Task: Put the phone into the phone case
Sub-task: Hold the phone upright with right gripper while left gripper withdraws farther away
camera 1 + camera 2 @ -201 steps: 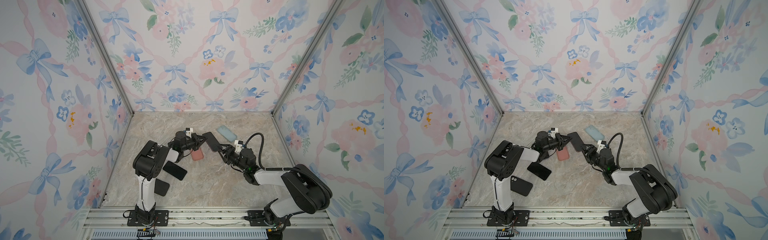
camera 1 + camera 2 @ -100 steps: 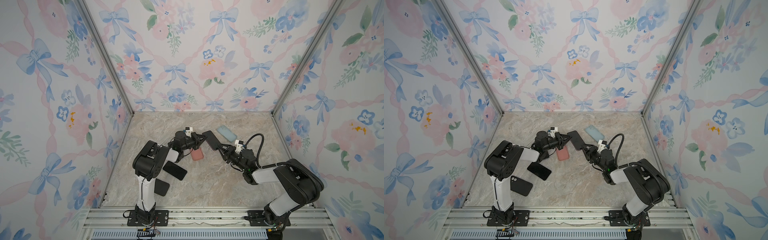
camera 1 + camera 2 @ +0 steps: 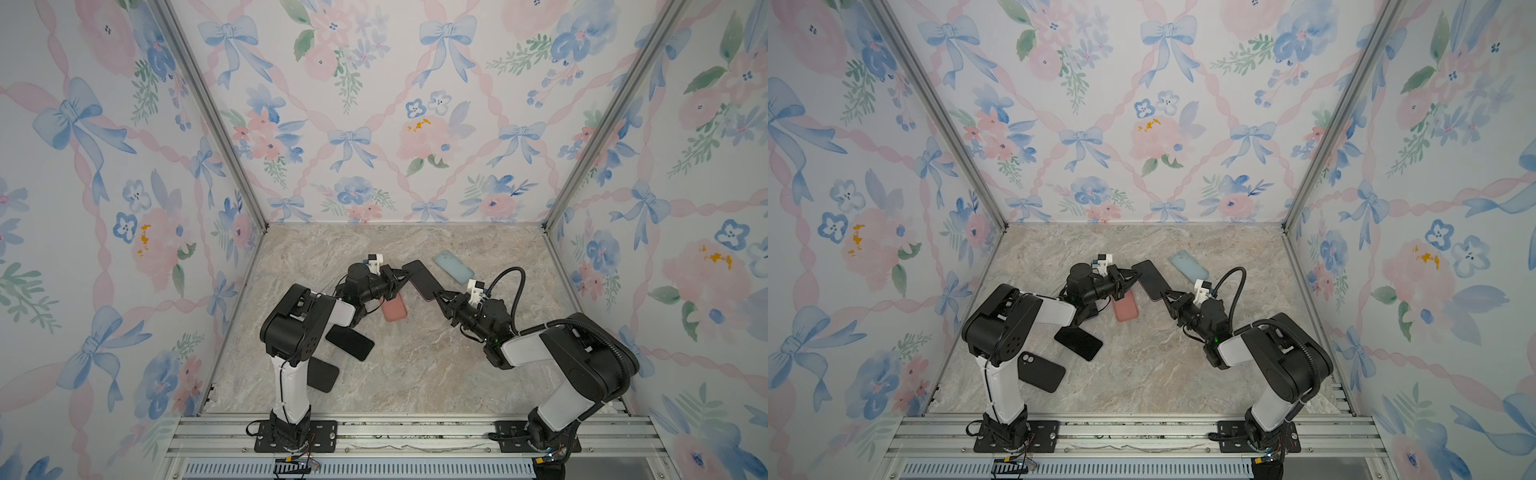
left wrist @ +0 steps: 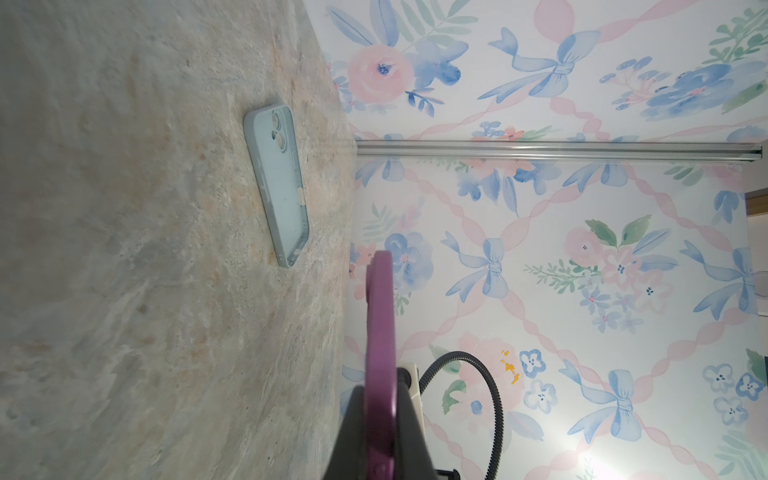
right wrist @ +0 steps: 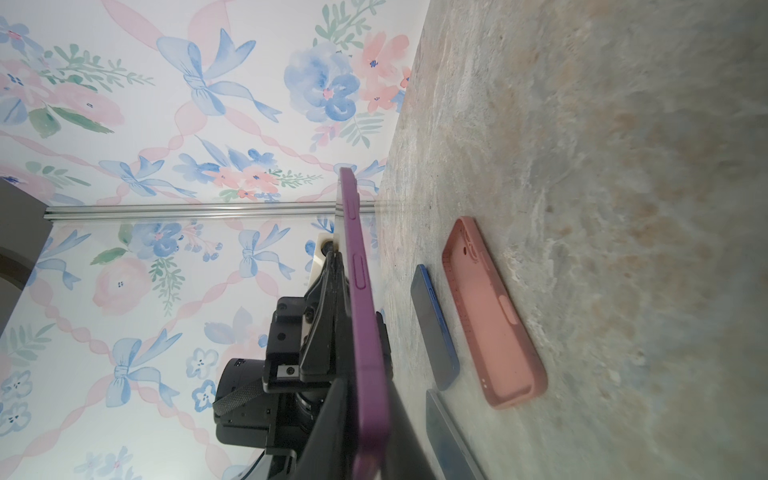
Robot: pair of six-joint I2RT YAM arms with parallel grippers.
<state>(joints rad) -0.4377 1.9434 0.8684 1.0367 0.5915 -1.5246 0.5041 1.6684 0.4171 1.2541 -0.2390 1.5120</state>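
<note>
A dark-screened phone (image 3: 420, 277) sits in a purple phone case (image 5: 360, 307) and hangs tilted above the marble table, between my two arms. My left gripper (image 3: 401, 274) is shut on its far left end. In the left wrist view the purple phone case (image 4: 380, 332) runs edge-on between the dark jaws of that left gripper (image 4: 380, 436). My right gripper (image 3: 439, 296) is closing on the near right end. In the right wrist view the jaws of the right gripper (image 5: 368, 432) are on either side of the case. Both top views show the phone (image 3: 1152, 278) bridging the two grippers.
On the table (image 3: 415, 374) a pink case (image 3: 394, 309) lies under the held phone and a light blue case (image 3: 454, 267) behind it. A dark phone (image 3: 351, 343) and a black case (image 3: 1040, 371) lie beside the left arm. A blue phone (image 5: 436, 328) shows next to the pink case.
My right gripper is closing onto the near end of the cased phone, and its arm has shifted slightly. The left gripper has kept its hold.
</note>
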